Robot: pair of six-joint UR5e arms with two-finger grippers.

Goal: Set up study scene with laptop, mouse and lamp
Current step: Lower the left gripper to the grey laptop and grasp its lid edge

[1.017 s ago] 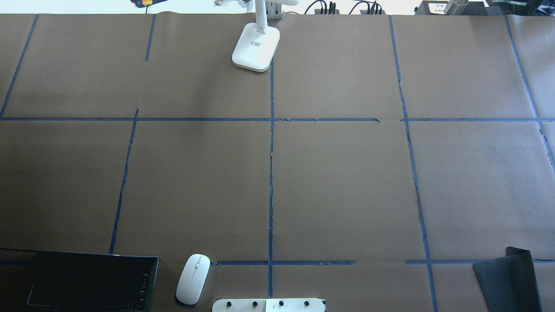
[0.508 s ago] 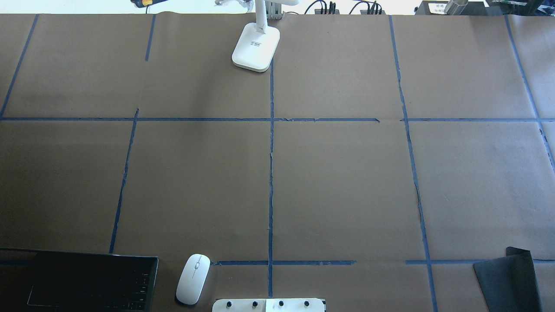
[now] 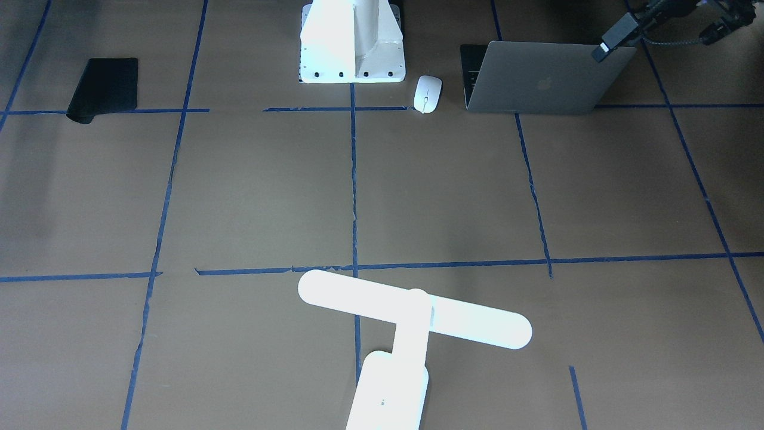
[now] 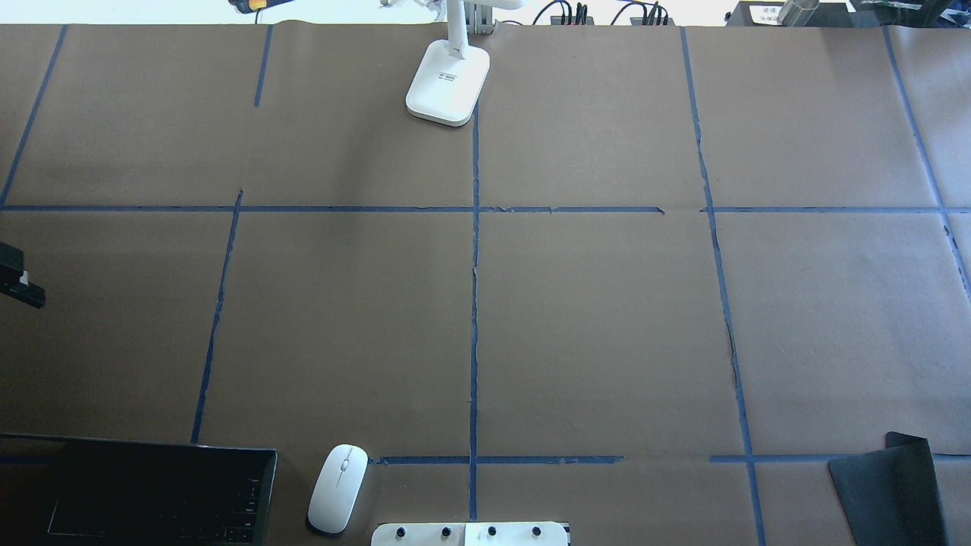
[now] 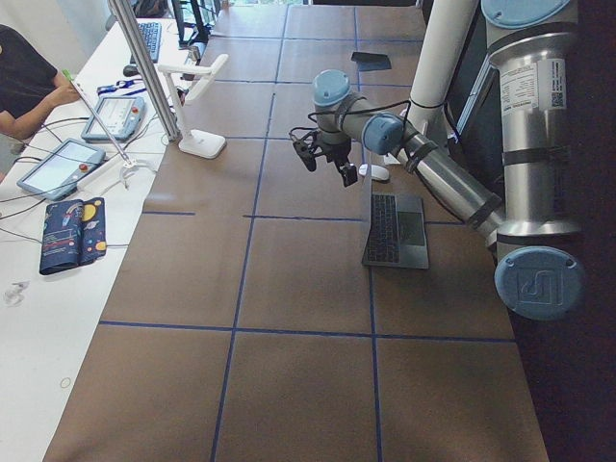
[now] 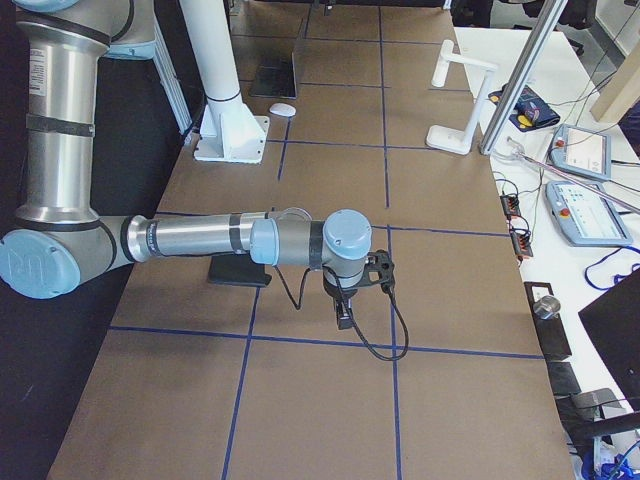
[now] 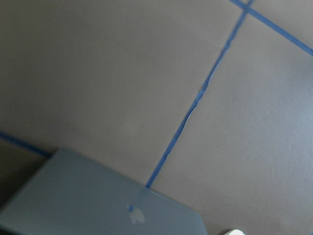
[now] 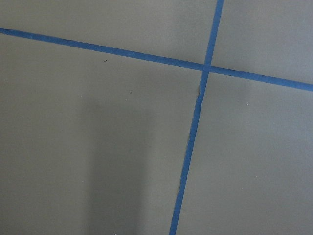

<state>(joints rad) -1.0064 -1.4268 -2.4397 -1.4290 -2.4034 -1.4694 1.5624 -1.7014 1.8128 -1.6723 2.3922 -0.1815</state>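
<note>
The laptop (image 3: pixel 537 77) stands open at the robot's near left, its keyboard in the overhead view (image 4: pixel 152 493). Its lid fills the bottom of the left wrist view (image 7: pixel 98 205). The white mouse (image 4: pixel 338 487) lies just right of the laptop and also shows in the front view (image 3: pixel 428 94). The lamp (image 3: pixel 412 310) stands at the far edge, its base on the centre tape line (image 4: pixel 447 82). My left gripper (image 5: pixel 325 164) hovers above the table beyond the laptop; a black part of it shows at the overhead view's left edge (image 4: pixel 19 287). It is open. My right gripper (image 6: pixel 345 312) hangs low over bare paper; it is open.
A black mat (image 4: pixel 887 485) lies at the near right, under my right arm (image 6: pixel 240 272). The white bolted pedestal (image 3: pixel 352 42) stands at the robot's base. Blue tape lines grid the brown paper. An operator (image 5: pixel 24 77) and tablets (image 5: pixel 63 168) are beyond the far edge.
A black part of my left gripper has come into the overhead view at its left edge. The laptop, mouse and lamp have not moved.
</note>
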